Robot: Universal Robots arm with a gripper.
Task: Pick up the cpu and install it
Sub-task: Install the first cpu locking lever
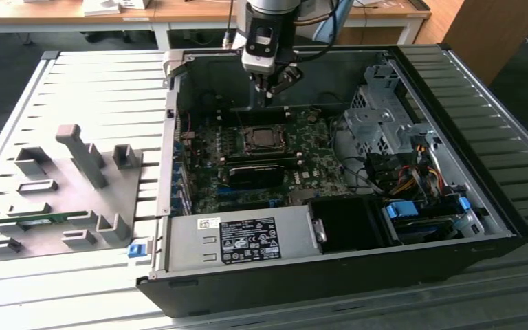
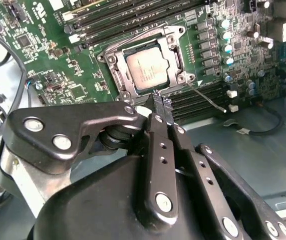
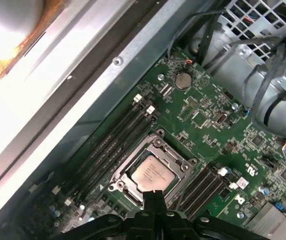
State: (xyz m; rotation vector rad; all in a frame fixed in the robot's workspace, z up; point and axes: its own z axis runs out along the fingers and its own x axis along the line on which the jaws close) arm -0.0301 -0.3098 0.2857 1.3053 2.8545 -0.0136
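The cpu [image 2: 149, 70], a small flat square chip with a silvery-grey metal top, lay flat inside the square metal-framed socket [image 2: 179, 47] on the green motherboard [image 2: 52, 55]; in both wrist views it [image 3: 154, 174] sat level within the frame, apparently already seated. In the exterior view the socket [image 1: 262, 137] lay near the middle of the board inside the open black computer case [image 1: 337, 275].

The gripper [image 2: 161, 105] was not holding the chip. Its black fingers [image 2: 159, 135] stood closed together, tips touching or nearly so, with nothing between them. In the second wrist view the tips pointed toward the socket's near edge and stopped short of the chip. In the exterior view the gripper [image 1: 273, 86] hung above the board on the far side of the socket, clear of the case wall. The chip thus lay below and slightly ahead of the fingertips. Being square, it offered no long axis; its edges ran parallel to the socket frame.

Dark memory slots [image 3: 110, 145] flanked the socket, and a thin wire lever [image 2: 205, 97] extended from the frame's corner. A grey power supply [image 1: 236, 240] with a label occupied the case's near end. The case rested on a ribbed grey worktop [image 1: 80, 75], beside a grey fixture tray [image 1: 53, 199] with upright holders.
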